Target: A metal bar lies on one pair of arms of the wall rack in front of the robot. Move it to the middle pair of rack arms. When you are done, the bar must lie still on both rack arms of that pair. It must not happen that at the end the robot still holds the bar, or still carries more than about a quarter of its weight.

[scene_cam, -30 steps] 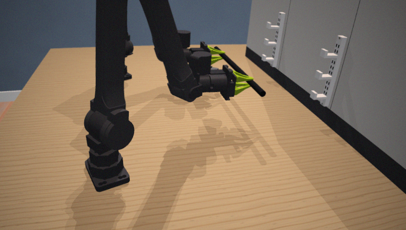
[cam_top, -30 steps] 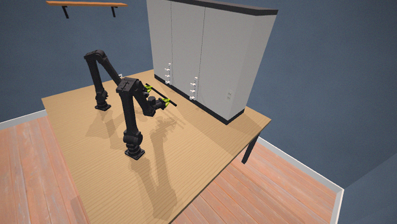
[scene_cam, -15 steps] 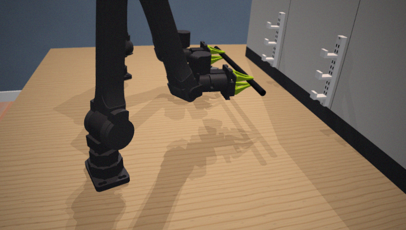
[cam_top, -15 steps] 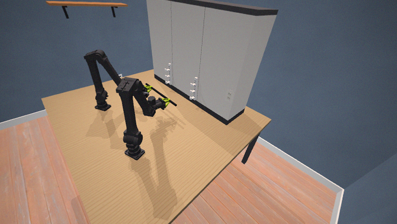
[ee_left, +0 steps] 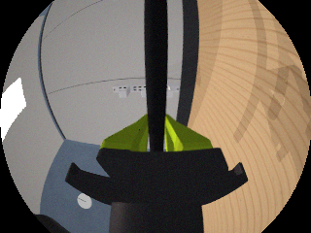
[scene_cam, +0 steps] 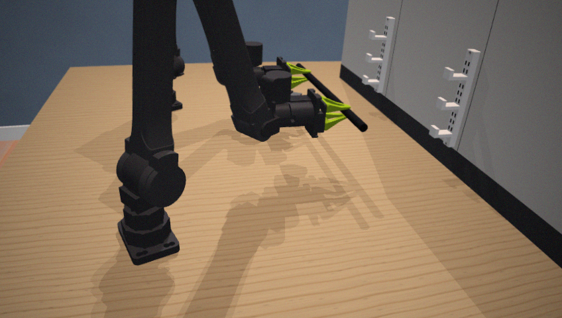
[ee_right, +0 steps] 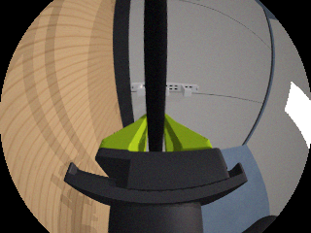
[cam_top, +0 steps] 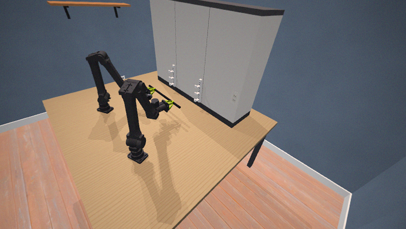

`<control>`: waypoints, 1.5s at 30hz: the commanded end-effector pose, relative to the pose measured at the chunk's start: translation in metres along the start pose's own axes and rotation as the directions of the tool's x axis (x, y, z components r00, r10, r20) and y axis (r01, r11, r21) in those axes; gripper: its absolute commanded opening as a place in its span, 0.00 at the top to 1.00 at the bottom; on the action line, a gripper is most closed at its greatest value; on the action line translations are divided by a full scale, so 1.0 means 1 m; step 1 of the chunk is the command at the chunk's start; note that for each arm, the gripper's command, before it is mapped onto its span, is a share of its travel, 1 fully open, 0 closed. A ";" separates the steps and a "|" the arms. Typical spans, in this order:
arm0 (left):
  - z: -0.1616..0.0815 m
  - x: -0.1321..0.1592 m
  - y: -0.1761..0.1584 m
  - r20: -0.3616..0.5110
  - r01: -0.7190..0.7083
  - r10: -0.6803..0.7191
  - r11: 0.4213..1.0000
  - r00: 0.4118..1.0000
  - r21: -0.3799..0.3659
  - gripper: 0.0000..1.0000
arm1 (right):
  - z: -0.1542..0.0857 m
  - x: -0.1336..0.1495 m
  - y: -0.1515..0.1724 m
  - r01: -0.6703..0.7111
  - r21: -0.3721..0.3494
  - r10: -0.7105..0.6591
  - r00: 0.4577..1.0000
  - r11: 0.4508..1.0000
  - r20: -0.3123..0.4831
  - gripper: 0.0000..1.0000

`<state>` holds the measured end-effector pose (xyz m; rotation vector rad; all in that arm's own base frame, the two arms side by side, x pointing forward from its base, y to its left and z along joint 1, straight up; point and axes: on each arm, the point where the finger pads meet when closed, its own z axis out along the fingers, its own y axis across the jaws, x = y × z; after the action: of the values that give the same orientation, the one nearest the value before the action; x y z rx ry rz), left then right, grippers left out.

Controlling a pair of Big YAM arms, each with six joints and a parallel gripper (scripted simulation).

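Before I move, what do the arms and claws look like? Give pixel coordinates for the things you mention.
Both arms [cam_top: 97,76] [cam_top: 130,116] [scene_cam: 154,78] are dark black, with rounded joint housings and squarish base plates [cam_top: 110,110] [scene_cam: 158,254]. The claws [cam_top: 153,90] [cam_top: 169,103] [scene_cam: 309,75] [scene_cam: 347,110] [ee_left: 155,116] [ee_right: 155,116] have tapered, lime-green fingers [scene_cam: 334,104]. I can make out no cables or sleeves.

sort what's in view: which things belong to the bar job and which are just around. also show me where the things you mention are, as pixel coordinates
Job:
- black cylindrical metal bar [cam_top: 165,96] [scene_cam: 328,92] [ee_left: 155,58] [ee_right: 155,58]
- white slotted wall rack [cam_top: 200,88] [scene_cam: 473,63] [ee_left: 122,89] [ee_right: 187,90]
- left gripper [cam_top: 154,89] [scene_cam: 308,75] [ee_left: 156,116] and right gripper [cam_top: 173,104] [scene_cam: 348,110] [ee_right: 155,116], both clamping the bar

Just around:
- orange-brown wooden wall shelf [cam_top: 87,4]
- white socket plate [cam_top: 234,98] on the grey cabinet [cam_top: 222,53] [scene_cam: 441,23] [ee_left: 97,53] [ee_right: 224,53]
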<state>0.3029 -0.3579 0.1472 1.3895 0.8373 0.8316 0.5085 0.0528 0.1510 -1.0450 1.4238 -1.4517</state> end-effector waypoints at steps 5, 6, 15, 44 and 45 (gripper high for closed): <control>-0.001 0.002 0.000 -0.010 -0.006 0.006 1.000 1.000 -0.012 1.00 | 0.002 0.001 -0.011 -0.036 0.039 0.036 0.999 0.999 -0.011 1.00; -0.001 0.002 -0.001 -0.010 -0.006 0.006 1.000 1.000 -0.012 1.00 | 0.002 0.001 -0.010 -0.036 0.039 0.036 0.999 0.999 -0.011 1.00; -0.001 0.002 -0.003 -0.010 -0.006 0.006 1.000 1.000 -0.012 1.00 | 0.002 0.001 -0.005 -0.036 0.039 0.036 0.999 0.999 -0.011 1.00; 0.000 0.001 0.015 -0.010 -0.006 0.006 1.000 1.000 -0.012 1.00 | 0.002 0.001 -0.020 -0.036 0.039 0.036 0.999 0.999 -0.011 1.00; 0.000 0.001 0.016 -0.010 -0.006 0.006 1.000 1.000 -0.012 1.00 | 0.002 0.001 -0.021 -0.036 0.039 0.036 0.999 0.999 -0.011 1.00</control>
<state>0.3024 -0.3571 0.1499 1.4039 0.8340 0.8399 0.5086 0.0532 0.1487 -1.0380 1.4246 -1.4477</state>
